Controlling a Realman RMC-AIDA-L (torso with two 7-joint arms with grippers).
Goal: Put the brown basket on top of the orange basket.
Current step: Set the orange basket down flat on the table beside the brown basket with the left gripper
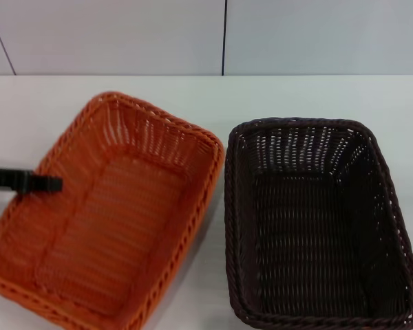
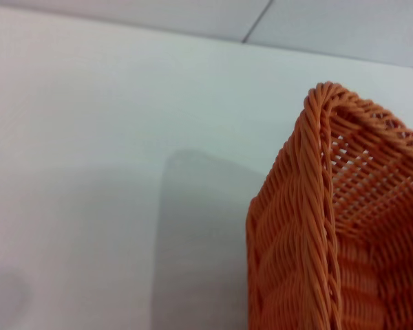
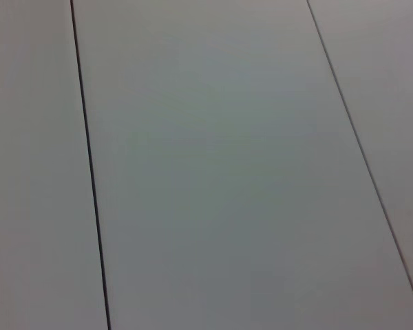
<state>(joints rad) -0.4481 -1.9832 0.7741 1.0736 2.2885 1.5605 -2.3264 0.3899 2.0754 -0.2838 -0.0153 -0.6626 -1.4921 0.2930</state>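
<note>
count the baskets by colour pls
orange basket: 1
brown basket: 1
total: 2 baskets, side by side on the white table, not stacked

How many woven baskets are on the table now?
2. The orange basket lies on the robot's left side of the white table, under the left gripper. The brown basket lies beside it on the right. Both are empty.
</note>
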